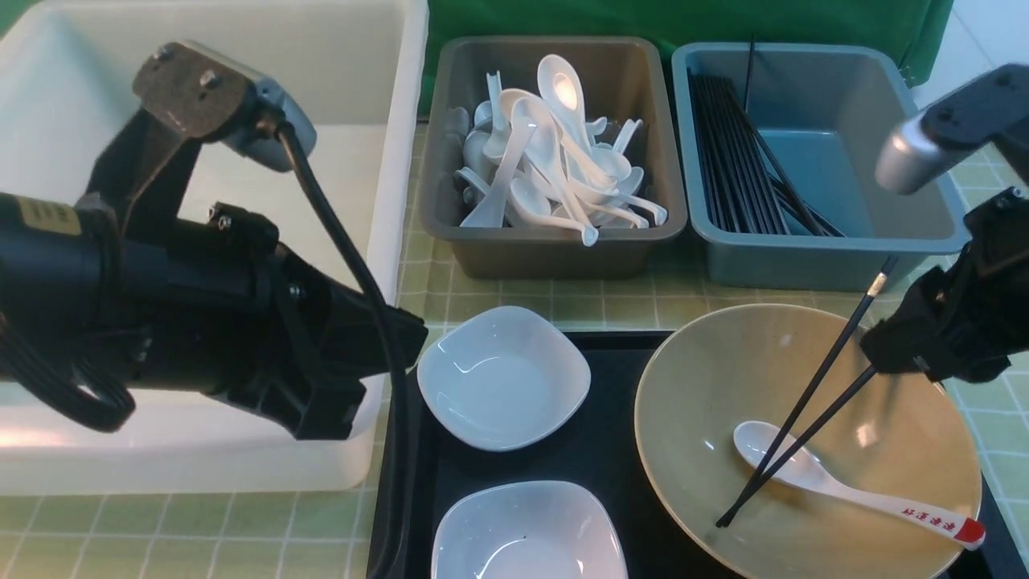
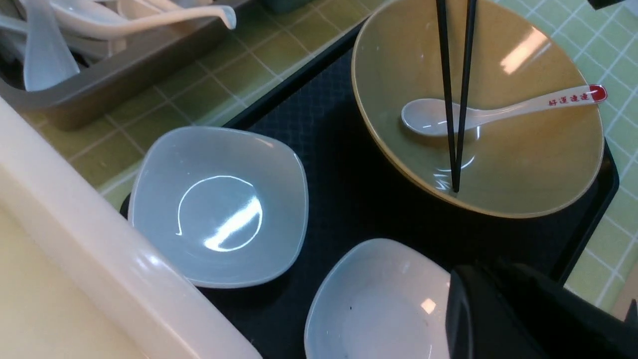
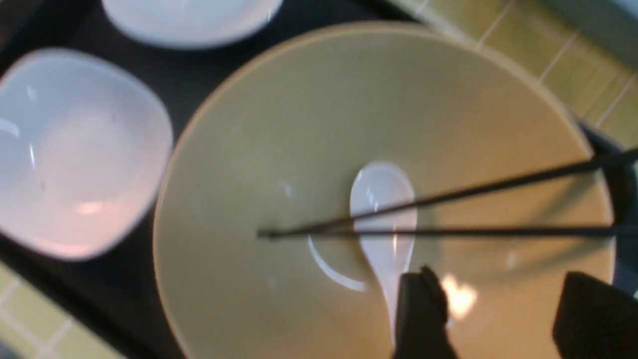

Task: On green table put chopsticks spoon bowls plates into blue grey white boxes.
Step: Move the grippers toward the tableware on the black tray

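Note:
The chopsticks (image 1: 812, 394) lean inside the tan bowl (image 1: 667, 386), tips low in it and gold-banded ends up past its far right rim. The red-tipped spoon (image 1: 844, 482) lies in the bowl under them. My right gripper (image 1: 892, 354) hovers at the bowl's right rim beside the sticks' upper ends. In the right wrist view this gripper (image 3: 498, 299) is open, and the chopsticks (image 3: 448, 219) lie beyond its fingertips. Two white plates (image 1: 503, 376) (image 1: 526, 531) sit left of the bowl. My left gripper (image 1: 406, 342) is shut and empty beside the far plate.
Plates and bowl rest on a black tray (image 1: 611, 466) on the green table (image 1: 627, 301). The large white tub (image 1: 354, 80) stands at the left under my left arm. The grey box (image 1: 555, 253) holds several white spoons, and the blue box (image 1: 812, 257) holds several black chopsticks.

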